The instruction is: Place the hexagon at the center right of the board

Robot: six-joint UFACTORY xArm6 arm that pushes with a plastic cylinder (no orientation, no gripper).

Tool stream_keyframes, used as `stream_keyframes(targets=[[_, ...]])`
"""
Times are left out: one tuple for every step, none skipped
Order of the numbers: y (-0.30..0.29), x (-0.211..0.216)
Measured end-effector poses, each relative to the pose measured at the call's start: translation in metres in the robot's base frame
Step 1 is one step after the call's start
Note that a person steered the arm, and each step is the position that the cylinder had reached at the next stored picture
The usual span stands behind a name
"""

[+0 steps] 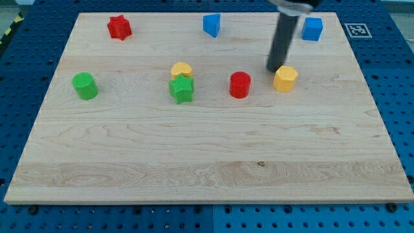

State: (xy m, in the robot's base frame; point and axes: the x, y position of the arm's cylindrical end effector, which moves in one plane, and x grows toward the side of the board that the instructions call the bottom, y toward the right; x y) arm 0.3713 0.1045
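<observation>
The yellow ribbed plastic hexagon block [285, 78] sits flat right of centre on the pale wooden table [207, 162]. Our tool, a plain dark rod with nothing to open or close, holds nothing; my tip [273, 68] rests against the hexagon's upper-left edge. A red ribbed cylinder [240, 85] stands near, toward the view's left.

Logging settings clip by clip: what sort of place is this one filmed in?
Probably a robotics lab bench: a wooden board sits on a blue perforated mounting table, with a printed fiducial tag beside it. My tip rests just left of the yellow hexagon.
</observation>
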Motion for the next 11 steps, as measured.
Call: stream_keyframes(targets=[[-0.01, 0.011], [0.037, 0.033], [0.054, 0.033], [0.074, 0.034], [0.074, 0.034], [0.077, 0.049], [0.077, 0.053], [0.077, 0.053], [0.077, 0.055], [0.077, 0.055], [0.083, 0.057]])
